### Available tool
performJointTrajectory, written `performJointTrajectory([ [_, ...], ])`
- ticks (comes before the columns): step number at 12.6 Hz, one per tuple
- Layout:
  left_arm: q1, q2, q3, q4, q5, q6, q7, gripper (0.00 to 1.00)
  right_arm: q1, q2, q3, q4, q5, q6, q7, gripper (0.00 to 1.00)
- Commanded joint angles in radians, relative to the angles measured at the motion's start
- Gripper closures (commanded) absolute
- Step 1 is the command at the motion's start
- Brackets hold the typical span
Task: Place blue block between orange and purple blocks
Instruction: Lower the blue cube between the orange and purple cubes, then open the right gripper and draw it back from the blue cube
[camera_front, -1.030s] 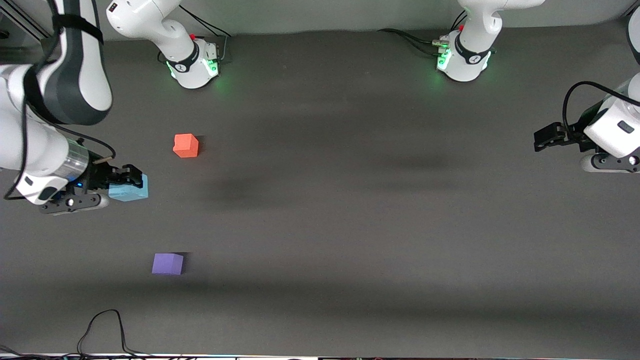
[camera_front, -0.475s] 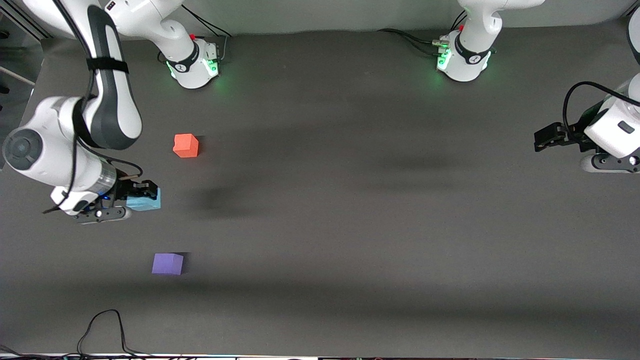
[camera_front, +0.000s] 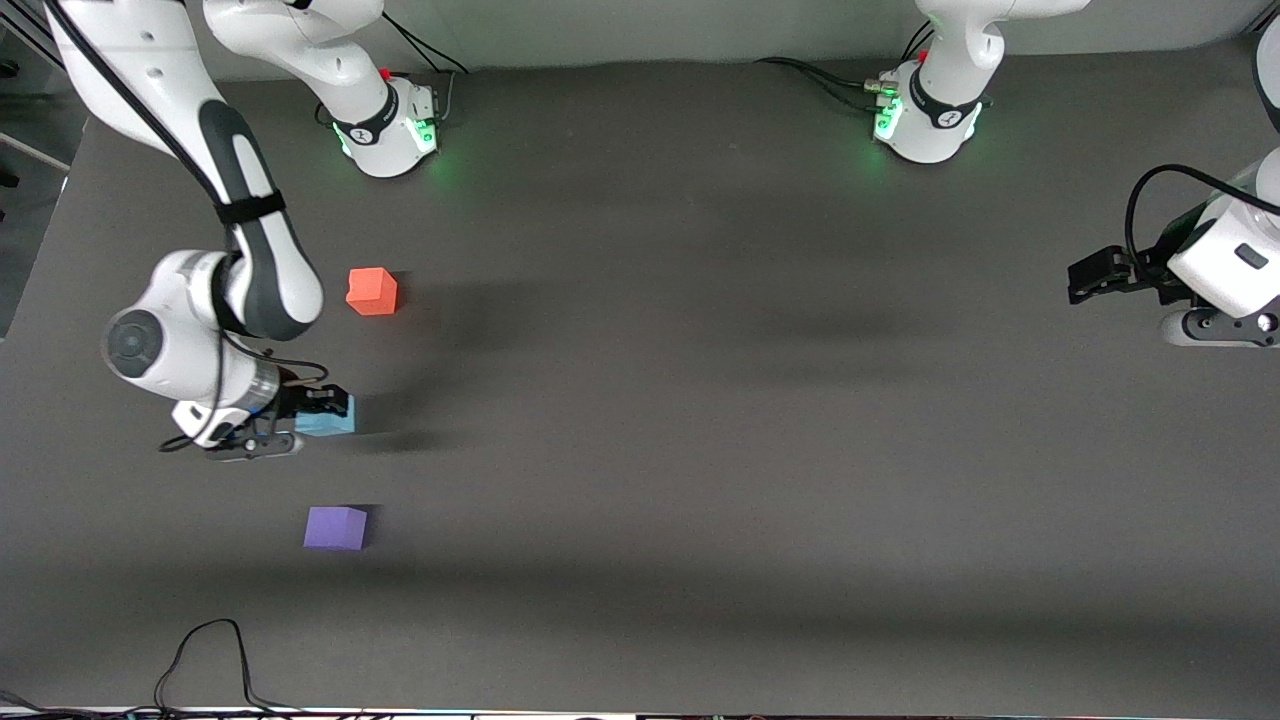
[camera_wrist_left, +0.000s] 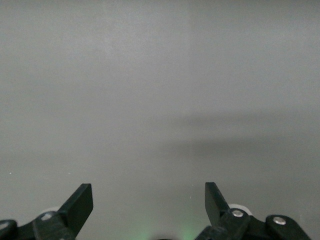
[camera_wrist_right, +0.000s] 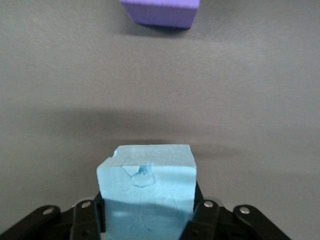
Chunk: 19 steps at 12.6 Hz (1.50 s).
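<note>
The right end effector (camera_front: 322, 408) has carried the blue block (camera_front: 326, 420) inward along the table (camera_front: 700, 400) from the right arm's edge, and it now hangs low over the stretch between the other two cubes. Its fingers are pinched on the blue block, which sticks out past the fingertips; in the right wrist view the block (camera_wrist_right: 146, 190) fills the space between the jaws with bare table under it.

From the end effector, the orange block (camera_front: 372, 291) lies toward the robot bases and slightly toward the table's middle, well apart. The purple block (camera_front: 336, 527) lies toward the front camera, also apart, and it shows ahead of the held cube in the right wrist view (camera_wrist_right: 160, 12).

For the task this reads as the carry nearly finished: the blue block is roughly on the line joining the two cubes, so lowering and letting go look like the next step.

Against a second ago, the arm has swung in from the table's edge, and the block now looks smaller and closer to the surface. The orange and purple blocks have not shifted.

The left end effector (camera_front: 1085, 277) waits at the left arm's end of the table, fingers spread and holding nothing.
</note>
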Motion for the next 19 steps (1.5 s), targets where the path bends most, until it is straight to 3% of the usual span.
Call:
performJointTrajectory([
  [1,-0.008,0.007,0.007,0.014,-0.002,-0.001,0.012,0.00,-0.033,0.070,0.056,-0.001,0.013,0.093,-0.016,0.51],
  [3,-0.007,0.007,0.007,0.014,-0.002,-0.001,0.011,0.00,-0.079,0.096,0.104,-0.001,0.013,0.124,-0.013,0.51],
  [11,-0.007,0.009,0.007,0.014,-0.002,0.001,0.006,0.00,-0.094,0.083,0.106,-0.017,0.015,0.095,-0.002,0.50],
  [12,-0.007,0.009,0.007,0.014,-0.002,0.001,0.006,0.00,-0.094,0.080,0.106,-0.017,0.016,0.092,0.000,0.46],
  [13,-0.008,0.009,0.007,0.014,-0.002,0.001,0.006,0.00,-0.094,0.076,0.106,-0.017,0.016,0.091,0.009,0.18],
  [14,-0.008,0.009,0.007,0.014,-0.002,0.002,0.006,0.00,-0.094,0.075,0.106,-0.015,0.016,0.089,0.045,0.00],
  [16,-0.008,0.009,0.007,0.014,-0.002,0.005,0.003,0.00,-0.091,0.031,0.115,-0.006,0.015,0.051,0.079,0.00],
  [19,-0.008,0.009,0.007,0.014,-0.002,0.005,0.001,0.00,-0.093,-0.084,0.121,0.113,0.015,-0.240,0.076,0.00],
])
